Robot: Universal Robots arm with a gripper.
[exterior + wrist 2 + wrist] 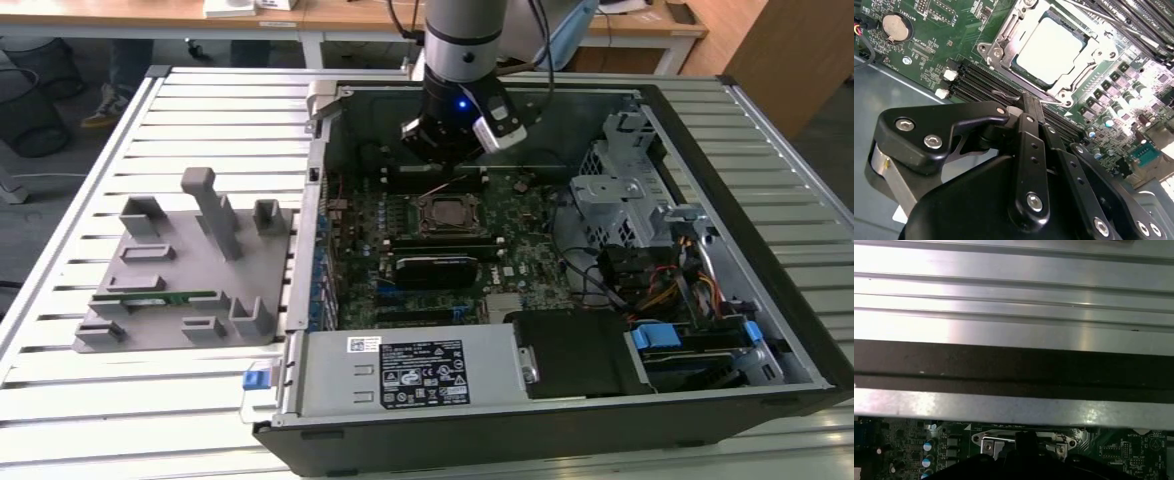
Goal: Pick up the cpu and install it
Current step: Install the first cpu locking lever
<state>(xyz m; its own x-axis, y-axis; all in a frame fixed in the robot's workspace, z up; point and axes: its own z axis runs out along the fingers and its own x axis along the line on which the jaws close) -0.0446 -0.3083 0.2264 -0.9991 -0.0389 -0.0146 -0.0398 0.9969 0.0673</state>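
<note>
Hovering jaws (1026, 102) look pinched shut on nothing, cpu (1051, 47) seated in socket (1004, 47) just beyond them; lift off without nudging it.

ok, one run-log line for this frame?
cpu: seated in socket | gripper: shut, empty, beside socket | location: inside computer case

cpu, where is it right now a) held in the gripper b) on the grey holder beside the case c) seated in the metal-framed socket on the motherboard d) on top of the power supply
c: in the second wrist view the cpu lies flat inside the socket, apart from the gripper beside it.
</note>
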